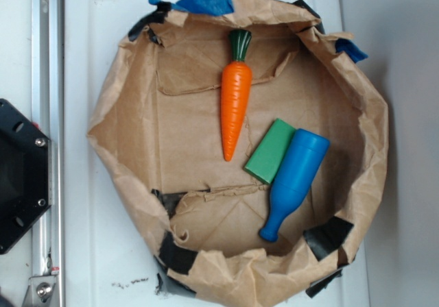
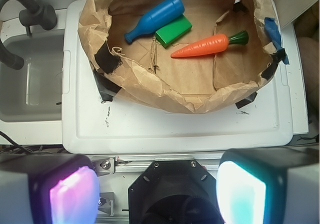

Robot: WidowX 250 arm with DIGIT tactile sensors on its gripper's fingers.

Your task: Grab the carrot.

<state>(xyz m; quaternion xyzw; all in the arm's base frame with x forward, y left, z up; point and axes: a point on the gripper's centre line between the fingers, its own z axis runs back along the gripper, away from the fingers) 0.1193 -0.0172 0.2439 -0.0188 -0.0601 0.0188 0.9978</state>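
The tool [image 2: 157, 184] shows only in the wrist view, at the bottom of the frame: two blocky fingers with glowing pads, one pink [image 2: 70, 194] at lower left and one cyan-white [image 2: 240, 191] at lower right, stand wide apart with nothing between them. It hangs over the near edge of the white counter [image 2: 175, 129], well apart from the things.

On the counter sits a rough basin of crumpled brown paper [image 1: 137, 122], its rim patched with black and blue tape. The carrot [image 1: 235, 105] lies flat on the paper floor. In the exterior view it is in the upper middle of the frame, its dark green stem top toward the top edge and its orange tip pointing down. In the wrist view it lies in the upper right, tip toward the left.

Just beside the carrot's tip lies a green block [image 1: 269, 151], not touching it as far as can be seen. A blue bottle [image 1: 293, 183] lies on its side against the block's far edge, its neck toward the lower part of the exterior frame.

In the wrist view a grey sink [image 2: 30, 79] with a dark tap fills the left edge.
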